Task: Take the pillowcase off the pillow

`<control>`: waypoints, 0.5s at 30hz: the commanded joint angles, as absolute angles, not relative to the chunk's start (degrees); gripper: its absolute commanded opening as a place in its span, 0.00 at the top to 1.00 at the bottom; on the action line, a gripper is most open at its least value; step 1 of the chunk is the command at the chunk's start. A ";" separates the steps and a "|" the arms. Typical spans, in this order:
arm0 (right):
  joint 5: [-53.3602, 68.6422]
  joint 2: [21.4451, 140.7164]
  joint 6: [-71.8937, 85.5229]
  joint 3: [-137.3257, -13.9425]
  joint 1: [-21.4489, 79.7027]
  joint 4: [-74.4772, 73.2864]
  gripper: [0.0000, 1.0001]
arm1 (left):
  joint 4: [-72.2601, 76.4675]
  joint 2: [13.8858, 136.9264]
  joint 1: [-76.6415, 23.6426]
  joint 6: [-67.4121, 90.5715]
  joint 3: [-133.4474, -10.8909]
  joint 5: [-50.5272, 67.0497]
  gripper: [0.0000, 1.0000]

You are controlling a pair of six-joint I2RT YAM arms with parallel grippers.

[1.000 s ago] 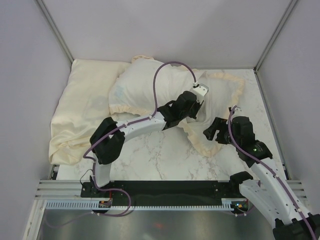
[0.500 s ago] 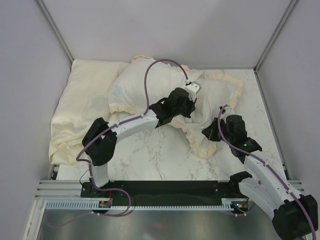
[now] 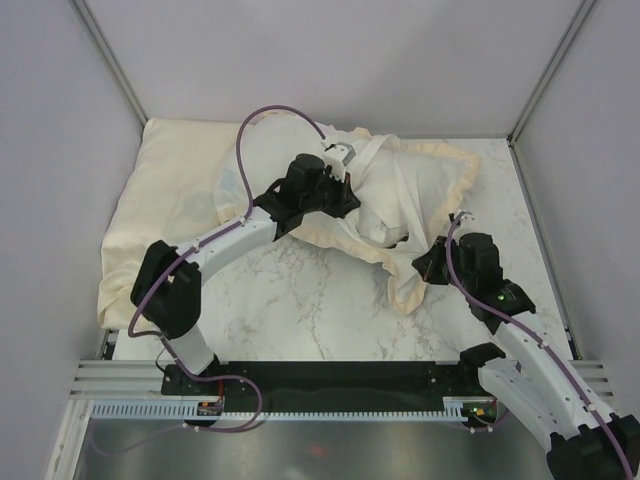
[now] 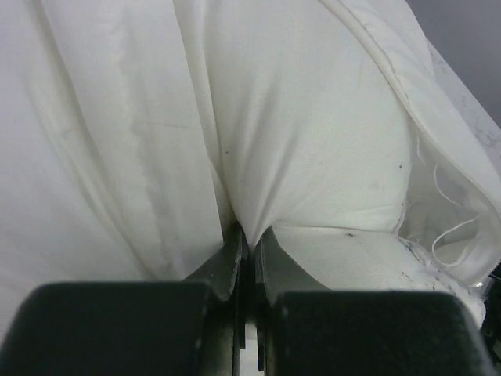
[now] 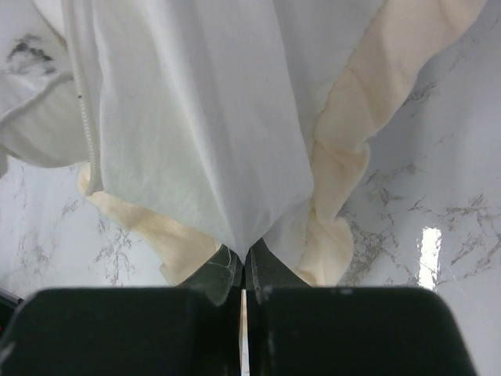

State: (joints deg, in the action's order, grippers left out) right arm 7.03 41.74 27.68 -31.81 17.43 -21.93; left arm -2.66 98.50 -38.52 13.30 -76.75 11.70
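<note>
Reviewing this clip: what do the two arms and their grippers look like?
Both the left arm and right arm have white links between bulky black joint housings. A purple cable runs along each. The left gripper and right gripper have dark, tapered fingers. A small green light glows on the right arm.

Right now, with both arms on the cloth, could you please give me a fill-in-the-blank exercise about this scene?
1. Both the left gripper and the right gripper are ____ on white fabric.
2. The right gripper pinches the pillowcase beside its ____ frill.
3. In the top view, the pale-yellow cushion lies on the ____ part of the table.
Missing words: shut; cream; left.
</note>
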 commanded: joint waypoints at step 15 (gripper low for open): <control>1.31 48.78 26.64 -34.27 17.05 -22.59 0.98 | -0.35 79.72 -32.43 20.83 -64.26 21.01 0.98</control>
State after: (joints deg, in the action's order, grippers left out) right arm 6.83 49.43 28.69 -33.01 17.78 -20.14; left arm -2.74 84.38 -35.18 18.46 -67.31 21.10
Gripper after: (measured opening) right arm 0.015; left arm 0.046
